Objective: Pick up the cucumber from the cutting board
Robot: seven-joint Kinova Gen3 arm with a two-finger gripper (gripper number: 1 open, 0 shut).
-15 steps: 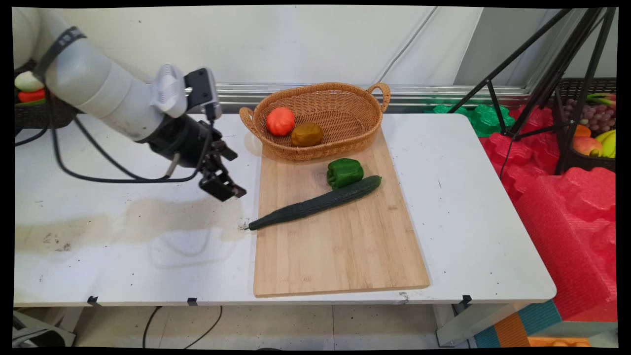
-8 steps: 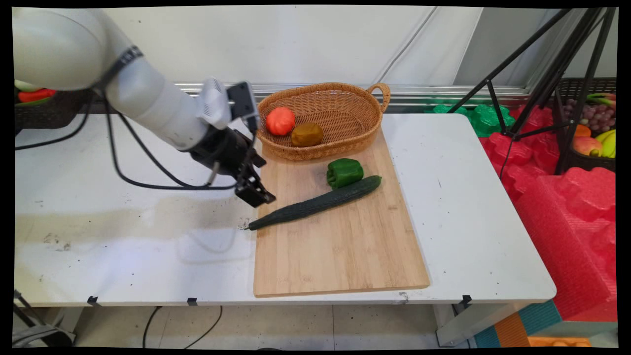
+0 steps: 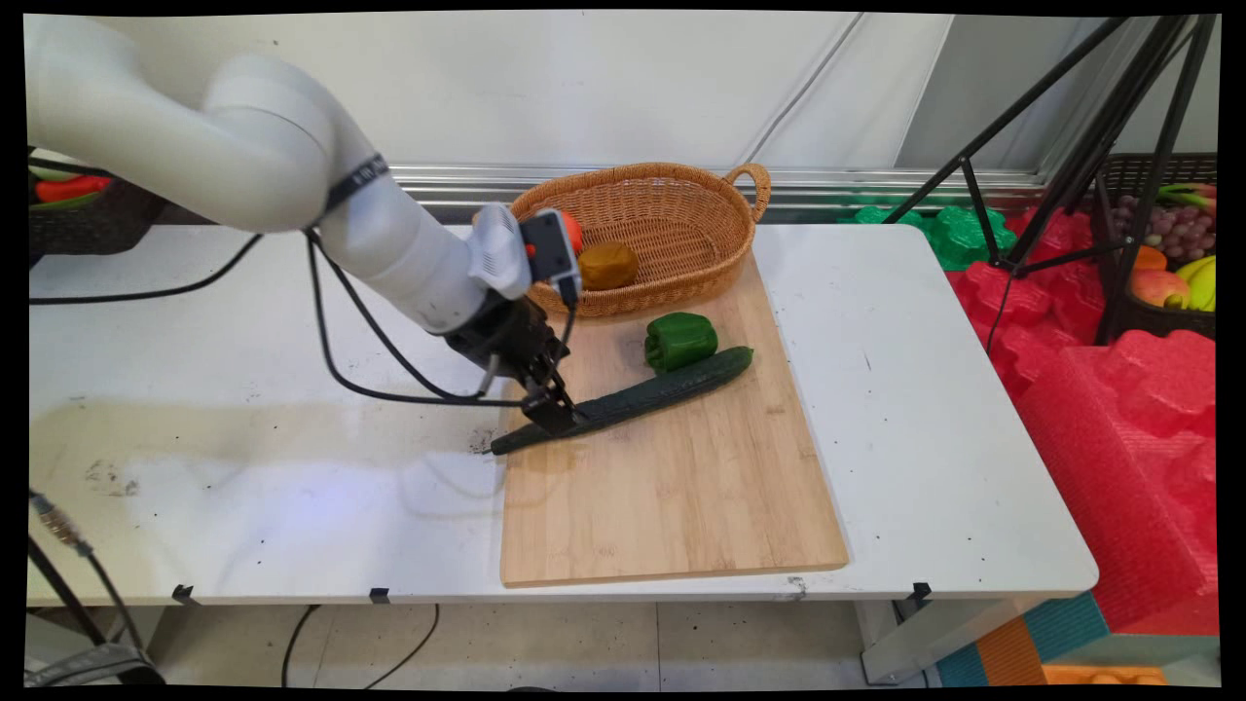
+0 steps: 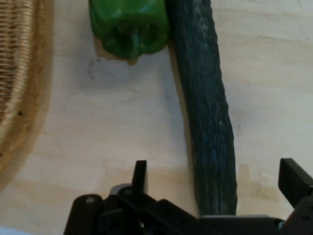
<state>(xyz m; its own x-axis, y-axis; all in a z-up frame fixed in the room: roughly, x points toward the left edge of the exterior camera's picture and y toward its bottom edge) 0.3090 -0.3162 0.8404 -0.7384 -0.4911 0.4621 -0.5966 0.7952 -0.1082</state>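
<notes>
Gripper [image 3: 555, 417] open, fingers [image 4: 140, 177] straddling cucumber [image 4: 208, 117] near stem end; no grip yet, cucumber flat on cutting board [image 3: 681, 487]. Green pepper [image 3: 680, 340] touching cucumber's far end, 2 o'clock from gripper. Basket [image 3: 681, 209] at 12 o'clock holds brown item [image 3: 607, 265].

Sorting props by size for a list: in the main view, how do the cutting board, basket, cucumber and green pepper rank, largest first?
1. Cutting board
2. Basket, though it sits farther back, so it may look smaller than it is
3. Cucumber
4. Green pepper
</notes>
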